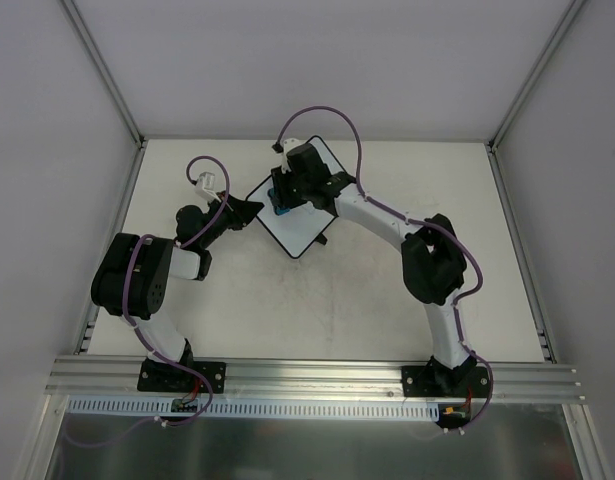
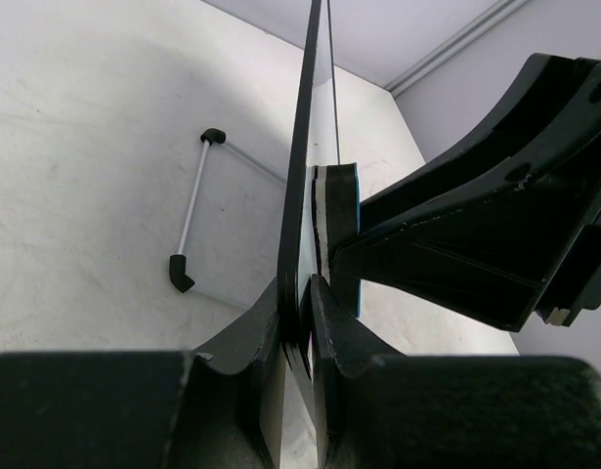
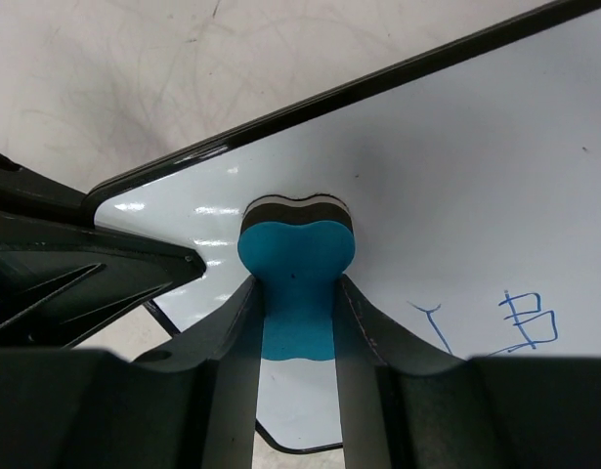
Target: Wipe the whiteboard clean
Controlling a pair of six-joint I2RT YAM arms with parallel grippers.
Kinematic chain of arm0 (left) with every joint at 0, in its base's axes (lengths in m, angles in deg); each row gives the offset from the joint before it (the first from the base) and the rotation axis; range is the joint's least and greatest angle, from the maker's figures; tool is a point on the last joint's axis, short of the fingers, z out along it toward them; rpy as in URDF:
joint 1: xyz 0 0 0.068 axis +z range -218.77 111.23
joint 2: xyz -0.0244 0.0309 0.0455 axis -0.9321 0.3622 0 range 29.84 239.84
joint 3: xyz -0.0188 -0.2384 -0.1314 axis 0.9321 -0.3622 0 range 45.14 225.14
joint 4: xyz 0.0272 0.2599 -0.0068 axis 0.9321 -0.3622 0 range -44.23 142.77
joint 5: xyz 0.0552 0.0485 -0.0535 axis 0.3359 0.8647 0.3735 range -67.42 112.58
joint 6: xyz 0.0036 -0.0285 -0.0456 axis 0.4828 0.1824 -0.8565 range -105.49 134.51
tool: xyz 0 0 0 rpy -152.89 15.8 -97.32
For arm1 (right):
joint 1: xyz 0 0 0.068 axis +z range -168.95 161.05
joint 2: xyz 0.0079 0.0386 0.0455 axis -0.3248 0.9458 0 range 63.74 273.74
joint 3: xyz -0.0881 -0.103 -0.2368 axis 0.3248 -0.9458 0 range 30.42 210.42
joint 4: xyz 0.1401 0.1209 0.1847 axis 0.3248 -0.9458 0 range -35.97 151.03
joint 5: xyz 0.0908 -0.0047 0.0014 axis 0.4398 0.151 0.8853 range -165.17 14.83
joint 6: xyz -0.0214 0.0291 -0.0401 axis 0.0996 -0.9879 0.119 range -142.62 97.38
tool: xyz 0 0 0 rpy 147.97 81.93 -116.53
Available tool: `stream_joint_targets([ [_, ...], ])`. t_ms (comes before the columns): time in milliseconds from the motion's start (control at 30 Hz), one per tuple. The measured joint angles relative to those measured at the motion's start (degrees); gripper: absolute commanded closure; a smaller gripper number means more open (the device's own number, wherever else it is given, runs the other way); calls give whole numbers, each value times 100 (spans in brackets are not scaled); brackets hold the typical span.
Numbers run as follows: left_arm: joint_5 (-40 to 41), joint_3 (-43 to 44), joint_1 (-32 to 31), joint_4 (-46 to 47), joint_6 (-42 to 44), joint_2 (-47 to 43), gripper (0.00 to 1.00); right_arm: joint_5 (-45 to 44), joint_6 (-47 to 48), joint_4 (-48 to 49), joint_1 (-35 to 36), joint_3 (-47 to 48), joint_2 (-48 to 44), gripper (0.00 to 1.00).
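The white table [image 1: 387,300] carries the whiteboard [image 1: 299,228] in its far middle part, turned cornerwise so that one corner points toward the arms' bases. It does not lie flat: its left corner is raised off the table. The left gripper [image 2: 302,313] comes in from the board's left corner and is clenched on its rim, one finger over the white face and one under it; its wrist view shows the board edge-on between them. The right gripper [image 3: 298,293] reaches over the board's left part, just beside the left one, and grasps a small blue eraser [image 3: 297,249] by its waist. The eraser's layered end presses on the white face near the clamped corner. Blue pen marks [image 3: 528,320] show on the board to the right of the eraser.
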Motion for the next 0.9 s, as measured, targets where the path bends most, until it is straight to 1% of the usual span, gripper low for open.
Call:
stream_joint_targets([
  [133,9,-4,-2,0,-9,0,100,138,-479,208,-116,-197,-57,100],
  [267,11,-7,-2,2,-15,0,100,269,-1088,640,-356,-686,-214,100],
  [500,2,-7,-9,20,-15,0,100,138,-1937,1005,-927,-1386,-391,100],
  [667,-2,-7,-11,28,-15,0,100,42,-2422,1134,-1172,-1639,-428,100],
  [900,-7,-7,-13,37,-15,0,100,201,-2874,1204,-1333,-1738,-426,100],
])
